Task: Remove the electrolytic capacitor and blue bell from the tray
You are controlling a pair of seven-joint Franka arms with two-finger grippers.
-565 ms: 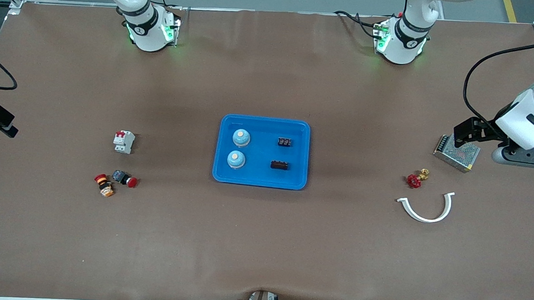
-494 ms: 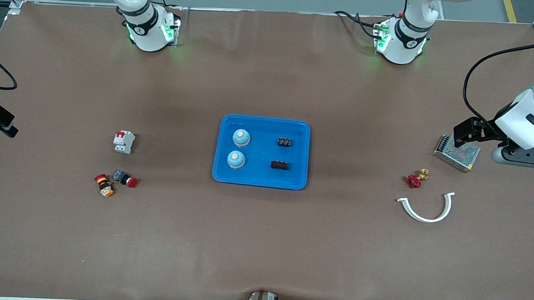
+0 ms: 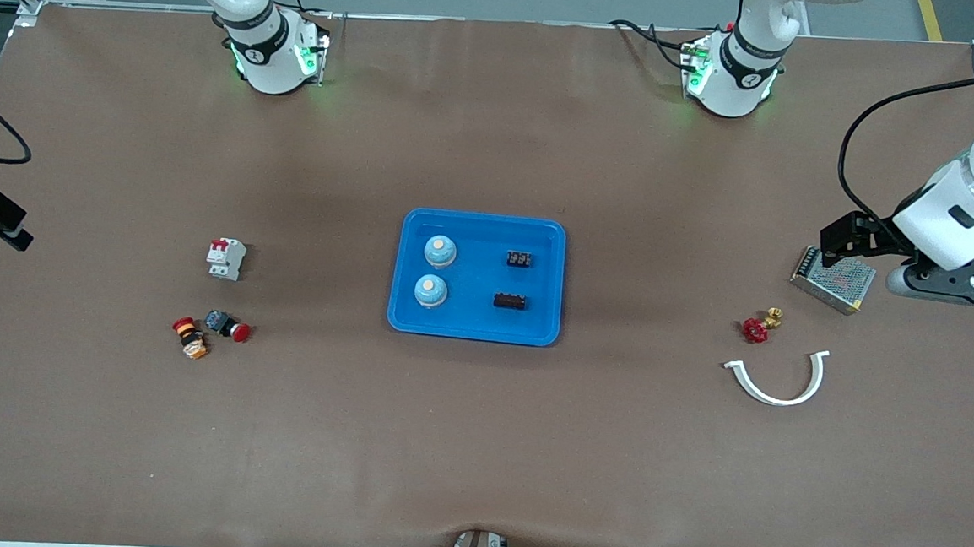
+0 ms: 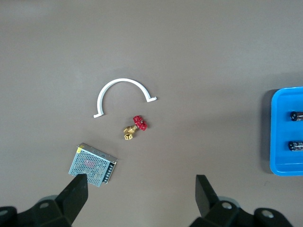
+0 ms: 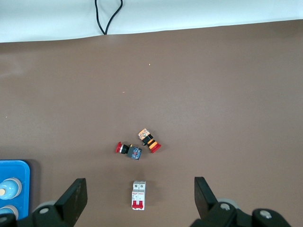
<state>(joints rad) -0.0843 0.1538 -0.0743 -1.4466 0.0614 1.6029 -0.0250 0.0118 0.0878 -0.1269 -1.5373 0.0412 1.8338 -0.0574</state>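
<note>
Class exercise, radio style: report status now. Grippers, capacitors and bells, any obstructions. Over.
Left gripper open, empty, over power supply. Right gripper open, empty, at right arm's table end. Two bells and two capacitors in blue tray. Nothing obstructing.

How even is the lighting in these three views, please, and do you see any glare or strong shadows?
Front view: soft, even light; pale sheen on the table near the bases, faint shadow beside the blue tray. Left wrist view: flat light, thin shadow beside the white curved clip. Right wrist view: even, with a bright pale band along the table edge.
</note>
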